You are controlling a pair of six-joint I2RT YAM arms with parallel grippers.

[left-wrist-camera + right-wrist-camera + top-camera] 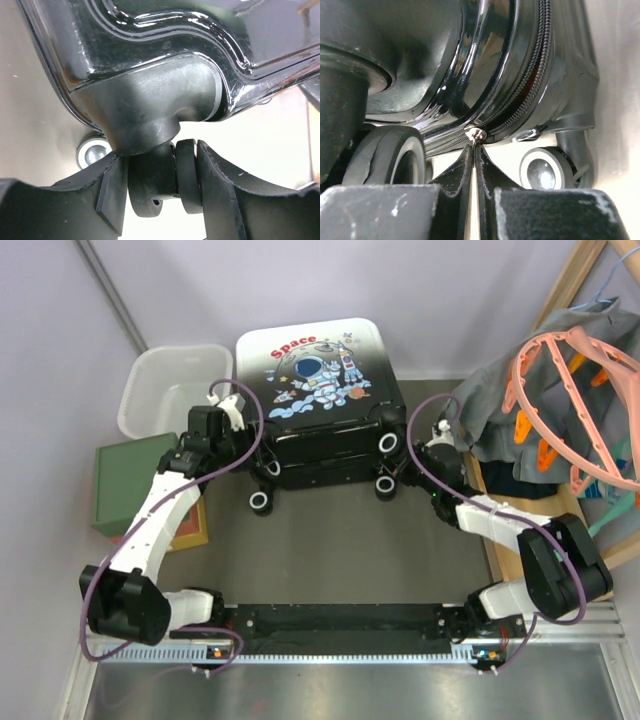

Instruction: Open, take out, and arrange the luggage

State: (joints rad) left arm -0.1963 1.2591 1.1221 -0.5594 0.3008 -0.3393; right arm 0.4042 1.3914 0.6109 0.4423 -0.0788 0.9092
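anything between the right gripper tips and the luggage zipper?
Only the small metal zipper pull, which looks pinched in the right gripper right at the luggage seam. There is no bare gap. The right wrist view shows it.

Worktop [330, 550]: dull grey-brown mat, matte, evenly lit, only soft shadows.
Behind the worktop and to its left: pale lavender walls [440, 290], plain. A grey strip [110, 290] runs diagonally down the left wall.
Right of the worktop: light wooden frame [575, 275] with a wooden rail [497, 540] along the worktop's right edge. A grey garment [500, 410] and pink-orange hangers [570, 390] hang there.
Back-left corner of the worktop: white plastic basket [165, 385]. Just nearer, on the left edge, a green-topped box [125, 485].
Near edge of the worktop: brushed metal plate [350, 690], showing a faint glare.
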